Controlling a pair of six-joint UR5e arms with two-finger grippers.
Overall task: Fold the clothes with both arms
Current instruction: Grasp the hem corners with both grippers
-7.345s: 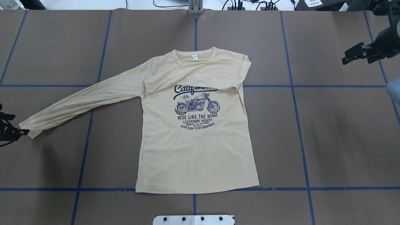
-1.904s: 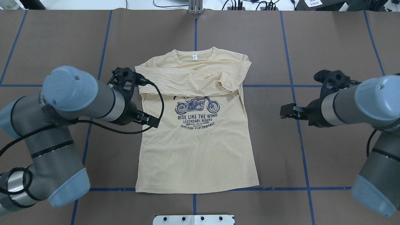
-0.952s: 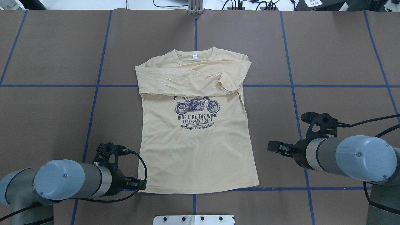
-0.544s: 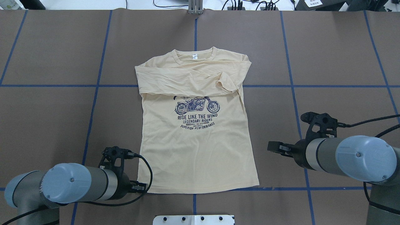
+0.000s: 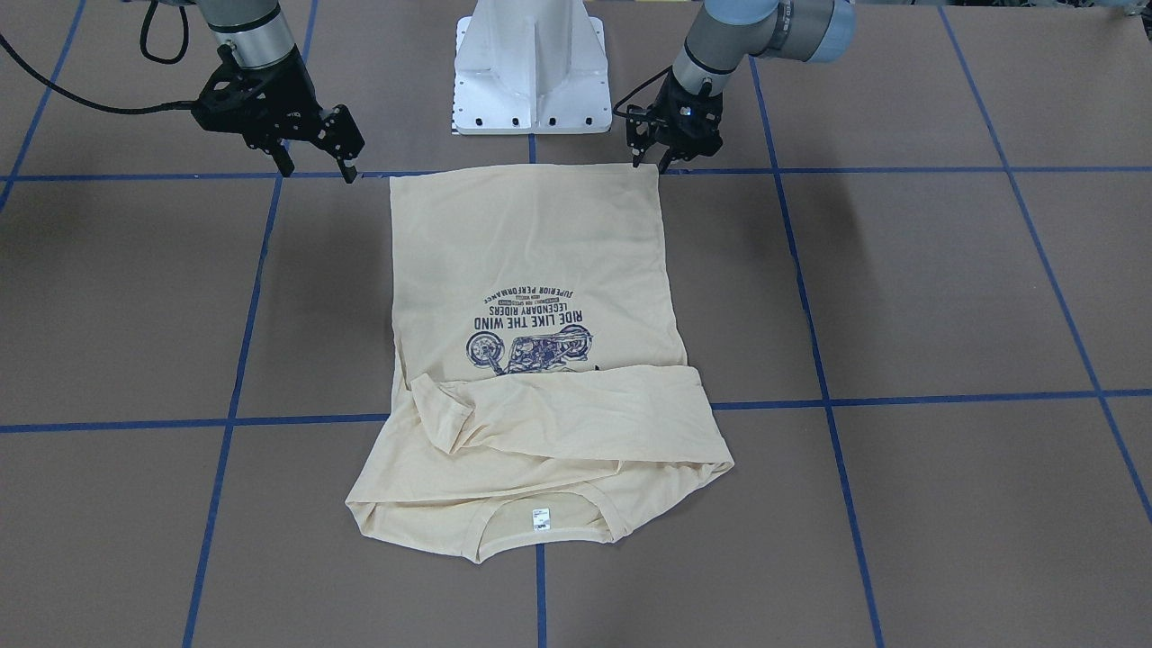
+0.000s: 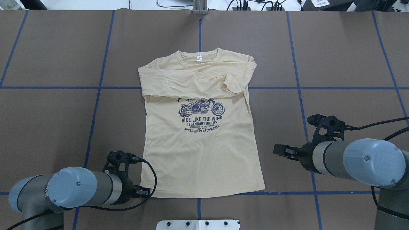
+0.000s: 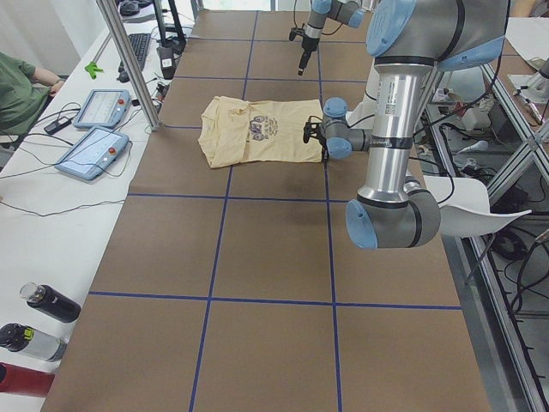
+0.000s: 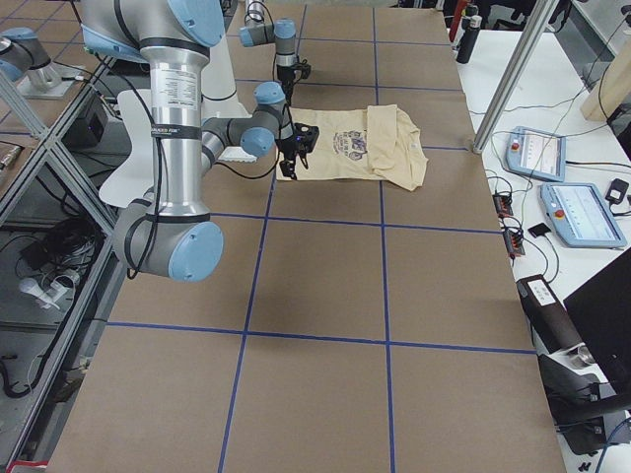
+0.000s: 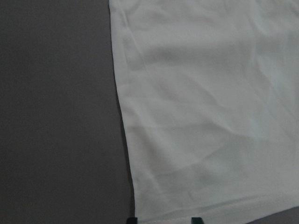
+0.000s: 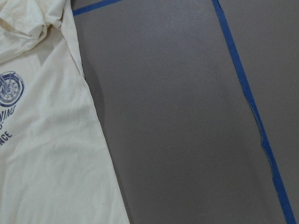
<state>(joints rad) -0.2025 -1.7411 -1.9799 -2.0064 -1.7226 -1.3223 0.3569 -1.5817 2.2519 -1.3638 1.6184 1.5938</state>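
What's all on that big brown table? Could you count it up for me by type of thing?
Cream long-sleeved T-shirt: 1
Robot arms: 2, the left arm and the right arm
White pedestal base: 1
Total: 4

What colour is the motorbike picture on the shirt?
Dark navy blue motorbike picture on the cream-yellow shirt, clearest in the overhead view.

The left arm (image 6: pixel 73 188) is being held low and folded back, with its wrist being directed straight downward. The left gripper (image 5: pixel 651 165) is being presented with both fingers slightly parted. The right arm (image 6: pixel 351 159) is being held higher and extended inward. The right gripper (image 5: pixel 319 173) is being pointed downward, jaws spread wide apart.
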